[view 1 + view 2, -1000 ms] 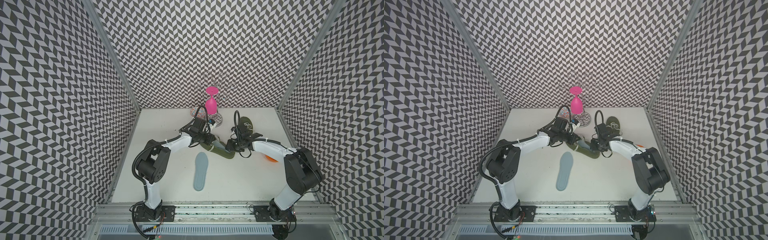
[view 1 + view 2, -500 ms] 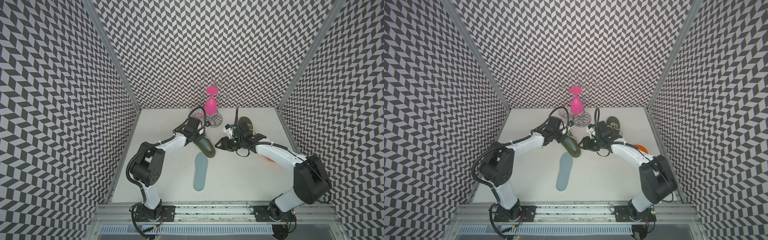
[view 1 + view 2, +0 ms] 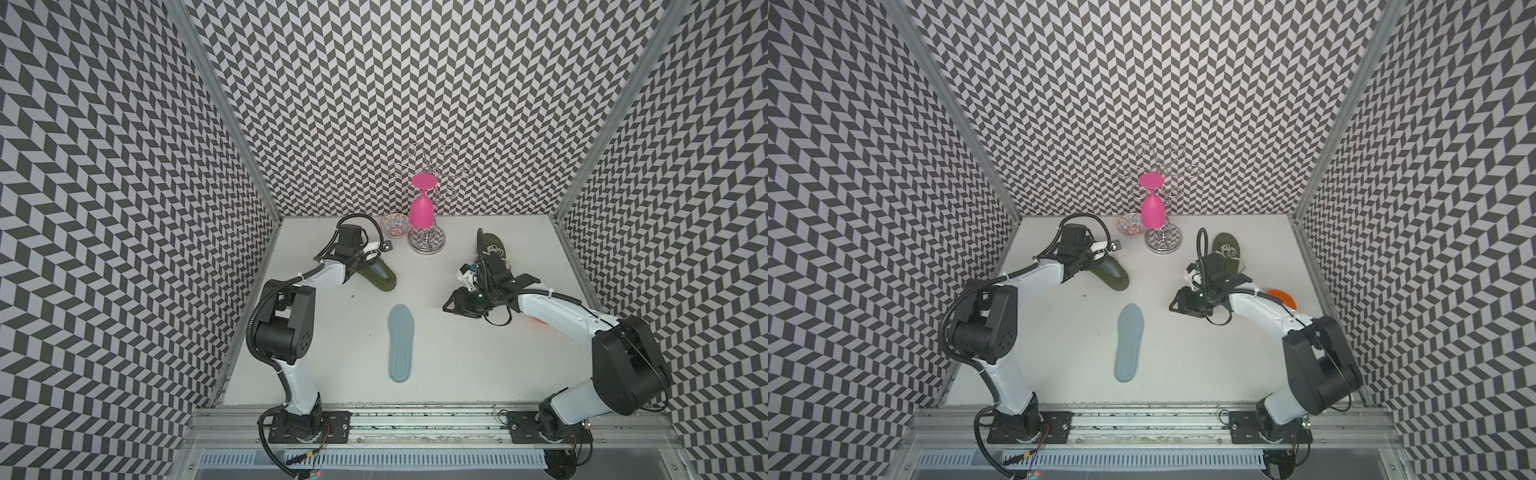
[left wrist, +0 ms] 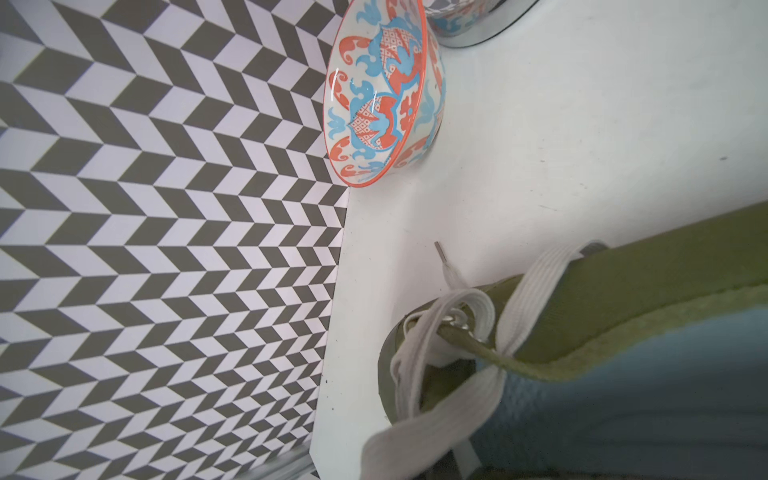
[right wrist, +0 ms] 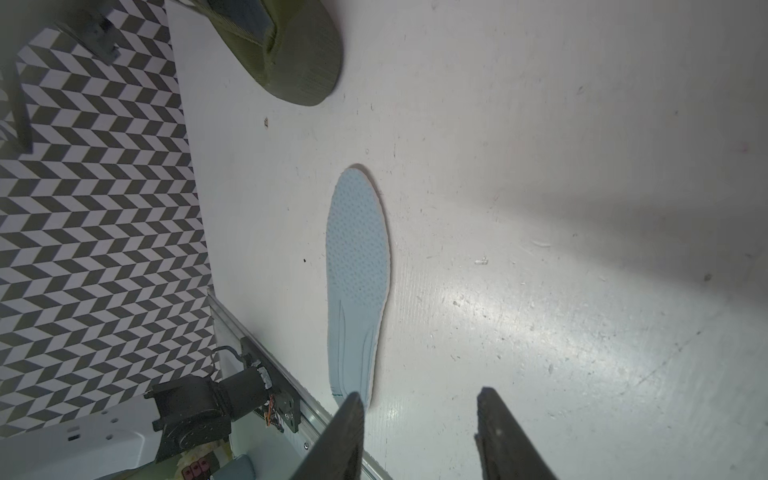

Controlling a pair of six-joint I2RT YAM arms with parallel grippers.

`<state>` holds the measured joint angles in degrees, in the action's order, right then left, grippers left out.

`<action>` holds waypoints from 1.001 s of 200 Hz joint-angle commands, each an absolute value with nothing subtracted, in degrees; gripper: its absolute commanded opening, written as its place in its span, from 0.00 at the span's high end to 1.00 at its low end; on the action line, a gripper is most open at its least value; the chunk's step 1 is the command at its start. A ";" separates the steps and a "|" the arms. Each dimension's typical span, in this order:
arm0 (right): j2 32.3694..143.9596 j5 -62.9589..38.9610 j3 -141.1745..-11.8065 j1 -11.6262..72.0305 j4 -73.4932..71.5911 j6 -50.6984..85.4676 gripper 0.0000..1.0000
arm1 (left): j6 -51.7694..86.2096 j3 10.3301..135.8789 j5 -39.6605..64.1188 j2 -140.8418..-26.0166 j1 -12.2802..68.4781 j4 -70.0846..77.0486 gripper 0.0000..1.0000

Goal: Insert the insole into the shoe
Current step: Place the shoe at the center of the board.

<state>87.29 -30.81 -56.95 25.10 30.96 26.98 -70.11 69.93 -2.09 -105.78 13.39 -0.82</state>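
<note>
Nearest, the pale blue insole [image 3: 401, 341] lies flat on the white tabletop [image 3: 478, 365]. The right claw [image 5: 419, 401] hangs just beyond it to the right, jaws apart, gripping nothing. Farther back, the left claw [image 3: 360, 262] is clamped on the far end of the olive shoe [image 3: 380, 276], whose inside shows blue. Behind that, a patterned bowl [image 4: 380, 91] shows its painted inside and outside.

The shoe [image 3: 380, 277] has been let go by the right gripper [image 3: 452, 303], now pulled away, and dragged toward the bowl [image 3: 395, 225] by the left gripper [image 3: 360, 264].
</note>
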 commanded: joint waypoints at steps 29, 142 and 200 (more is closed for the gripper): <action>85.61 -29.40 -60.12 24.16 34.09 24.26 0.54 | -82.01 74.12 10.93 -105.14 11.20 5.27 1.00; 85.35 -26.70 -65.23 22.54 36.17 20.65 0.49 | -59.41 76.16 10.44 -103.91 11.42 8.59 0.12; 82.67 -8.10 -63.59 19.56 32.89 25.94 0.45 | -20.35 68.50 16.60 -86.70 14.96 4.69 0.00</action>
